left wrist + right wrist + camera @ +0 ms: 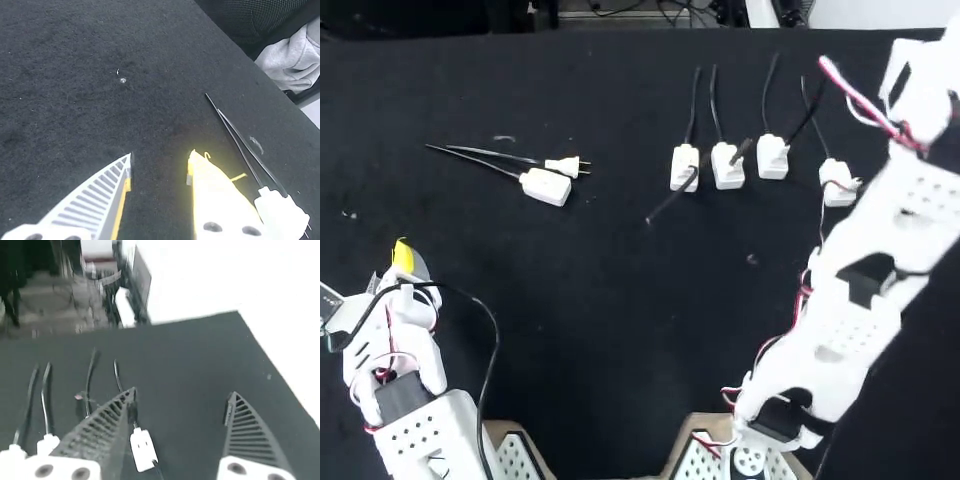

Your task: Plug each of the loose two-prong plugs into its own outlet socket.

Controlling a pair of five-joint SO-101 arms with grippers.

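A small white two-prong plug point(568, 165) lies at the table's left-middle, prongs pointing right. A larger white block point(546, 186) on a thin black cable lies just in front of it; its face is hidden. Several white outlet sockets sit in a row further right point(685, 167), point(728, 166), point(772, 157), point(838, 183). My left gripper point(395, 265) point(160, 165) hangs open and empty near the front left edge, with the white block point(280, 215) off to one side. My right gripper point(181, 402) hangs open and empty above the rightmost socket point(142, 450).
A black cable point(695, 185) runs slanted from the leftmost socket. Thin black cables point(480, 157) run left from the plug and block. The right arm point(880, 250) stretches along the table's right side. Grey cloth point(295, 55) lies beyond the table edge.
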